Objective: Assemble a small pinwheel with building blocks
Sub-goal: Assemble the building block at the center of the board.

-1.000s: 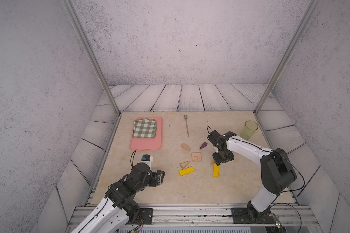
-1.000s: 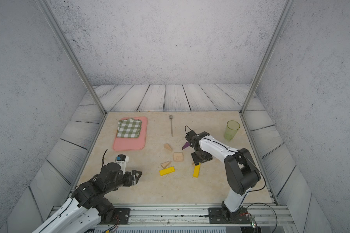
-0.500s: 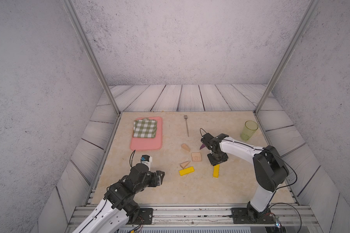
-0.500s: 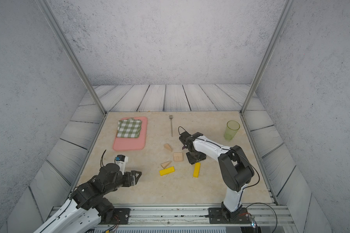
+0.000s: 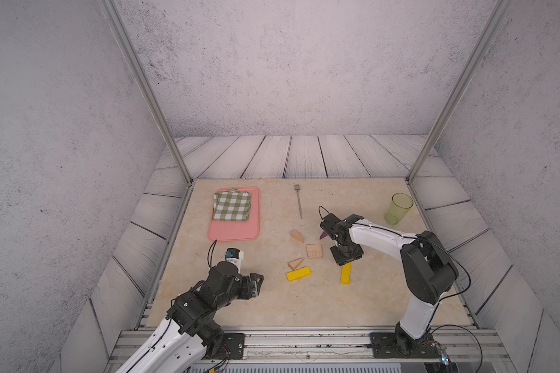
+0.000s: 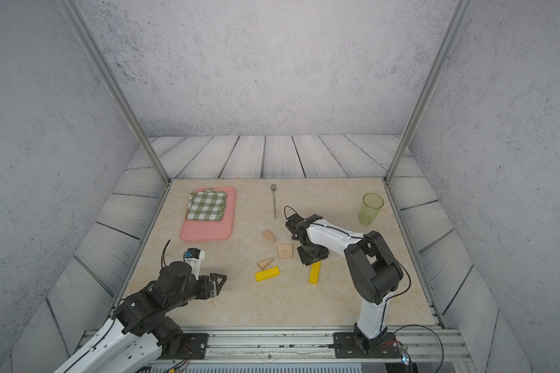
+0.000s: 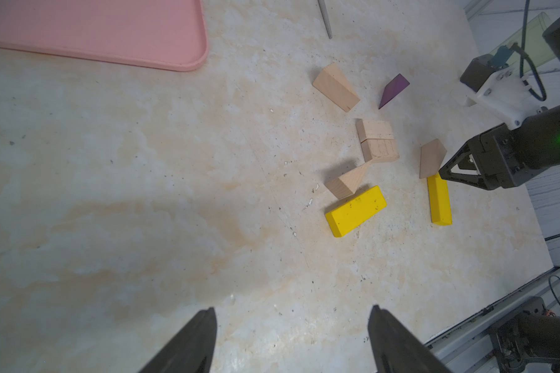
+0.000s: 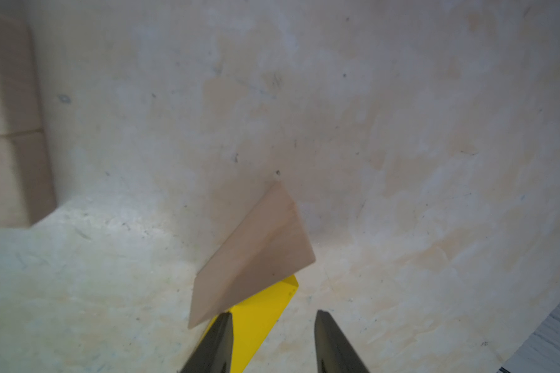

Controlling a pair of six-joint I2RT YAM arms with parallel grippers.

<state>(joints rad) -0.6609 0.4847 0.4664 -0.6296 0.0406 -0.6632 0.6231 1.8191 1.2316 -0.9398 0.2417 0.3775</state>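
- Hovering low over the end of one yellow bar (image 7: 439, 200), the right gripper (image 8: 274, 318) has its fingers parted and pinches nothing I can make out. A wood wedge (image 8: 256, 255) touches that bar's end, perhaps resting on it, just ahead of the tips.
- Risk: a pinch here may land on the sloped face, so the wedge squirts out or drags the bar askew.
- Risk: a sideways slide could knock the two pale rectangles (image 5: 314, 251) lying side by side nearby.
- The left gripper (image 7: 291, 310) hangs spread wide and empty, well apart.
- The pinwheel is unbuilt: the building blocks (image 5: 298, 273) lie loose mid-table (image 5: 272, 306). They are smooth pale wedges, a matte purple wedge (image 7: 393, 90) and scuffed glossy yellow bars, on a mottled stone-look top.
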